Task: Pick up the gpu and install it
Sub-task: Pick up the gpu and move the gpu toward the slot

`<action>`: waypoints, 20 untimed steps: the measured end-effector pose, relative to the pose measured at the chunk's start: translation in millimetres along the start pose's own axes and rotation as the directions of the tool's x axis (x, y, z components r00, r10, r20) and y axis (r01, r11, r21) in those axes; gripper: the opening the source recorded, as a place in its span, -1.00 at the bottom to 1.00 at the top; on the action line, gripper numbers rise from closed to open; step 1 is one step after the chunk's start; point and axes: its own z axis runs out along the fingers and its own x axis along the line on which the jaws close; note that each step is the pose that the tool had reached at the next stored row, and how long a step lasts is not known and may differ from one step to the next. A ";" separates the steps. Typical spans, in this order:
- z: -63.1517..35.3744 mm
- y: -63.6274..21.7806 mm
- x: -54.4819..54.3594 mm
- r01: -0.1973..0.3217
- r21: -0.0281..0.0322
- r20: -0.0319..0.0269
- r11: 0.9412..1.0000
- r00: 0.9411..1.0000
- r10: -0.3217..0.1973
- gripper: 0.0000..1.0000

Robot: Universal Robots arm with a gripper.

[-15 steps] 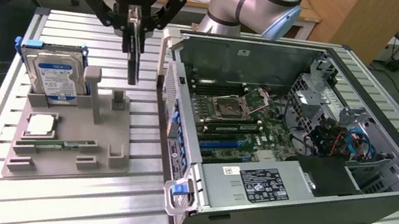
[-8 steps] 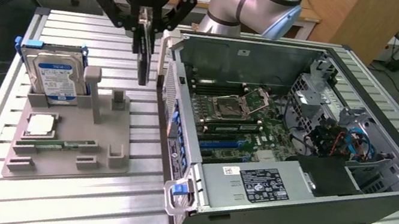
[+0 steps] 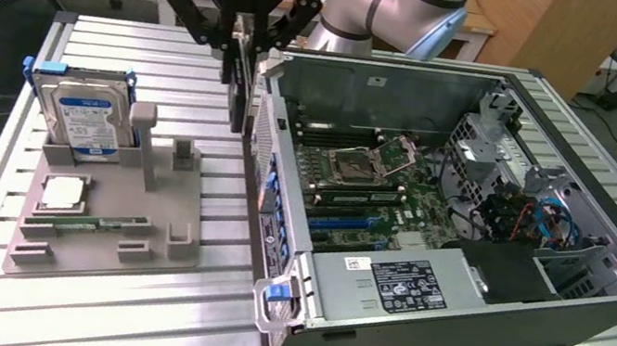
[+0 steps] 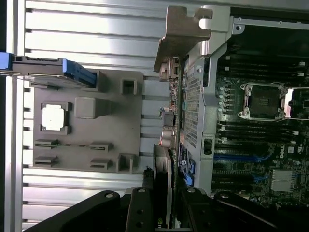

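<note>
We count one gpu, and it is off the table, hanging upright and edge-on in the air. It sits just outside the rear wall of the one open computer case, over the strip of slatted table between that wall and the grey fixture. In the wrist view its silver bracket is at the far end from the fingers. It lies next to the case's perforated rear panel and is not seated in any slot.

The one gripper has its two fingers pressed on either face of the card near its upper end (the jaws are only partly closed because the board is between them).

On the fixture we count three other parts:
- one blue-labelled hard drive, standing on edge at the back
- one square silver processor, lying flat
- one narrow green memory stick, lying near the front

Inside the case we see one motherboard and one power supply with a black label.

The single arm comes in from behind the case with its wrist turned straight down, so the gripper points at the table.
</note>
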 end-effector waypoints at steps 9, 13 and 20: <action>0.3 -0.4 -9.8 0.000 0.000 0.000 1.000 1.000 0.000 -0.46; 0.4 -0.6 -13.6 0.000 0.000 0.000 1.000 1.000 0.000 -0.46; 0.7 -0.9 -22.4 0.000 0.000 0.000 1.000 1.000 0.000 -0.46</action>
